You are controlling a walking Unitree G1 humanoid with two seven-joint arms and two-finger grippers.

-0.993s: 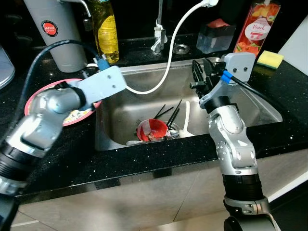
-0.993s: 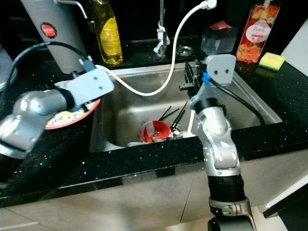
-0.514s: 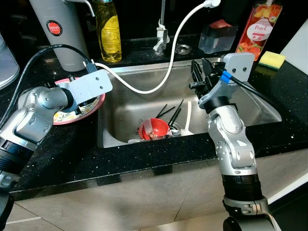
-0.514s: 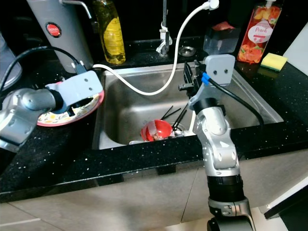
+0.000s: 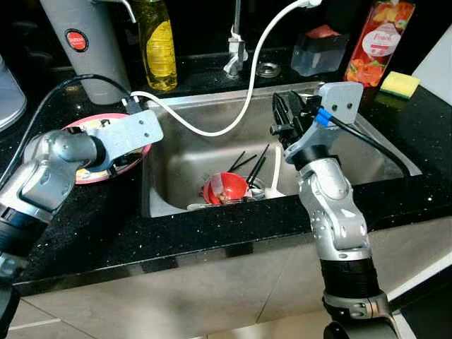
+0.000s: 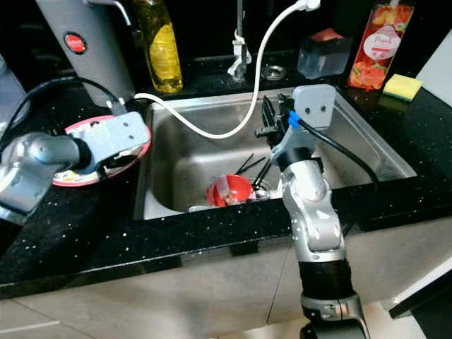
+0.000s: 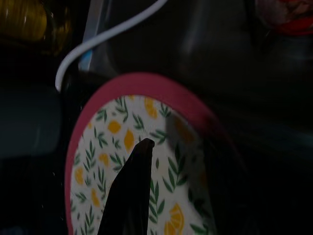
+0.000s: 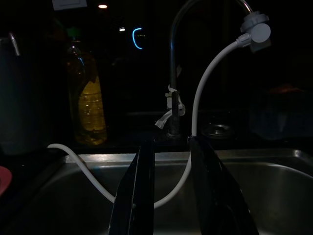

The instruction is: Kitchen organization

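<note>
A plate (image 5: pixel 83 126) with a pink rim and a lemon pattern lies on the black counter left of the sink. My left gripper (image 5: pixel 111 157) is at its right edge, open above the plate (image 7: pixel 122 142). One black finger (image 7: pixel 132 186) lies across the plate's face and the other is above it too. My right gripper (image 5: pixel 286 116) hangs above the right half of the steel sink (image 5: pixel 191 152). It is open, with nothing between its fingers (image 8: pixel 139 196). A red bowl (image 5: pixel 224 188), black chopsticks (image 5: pixel 247 166) and a white spoon (image 5: pixel 274 169) lie in the sink.
A white hose (image 5: pixel 247 85) loops from the tap over the sink. Along the back stand a grey thermos (image 5: pixel 81 49), a yellow oil bottle (image 5: pixel 157 42), a clear container (image 5: pixel 318 56), a peach bottle (image 5: pixel 371 42) and a yellow sponge (image 5: pixel 397 83).
My left arm has drawn back and lowered, and the plate has stayed in place on the counter beside the sink. The right arm has barely moved. The camera has shifted slightly.
</note>
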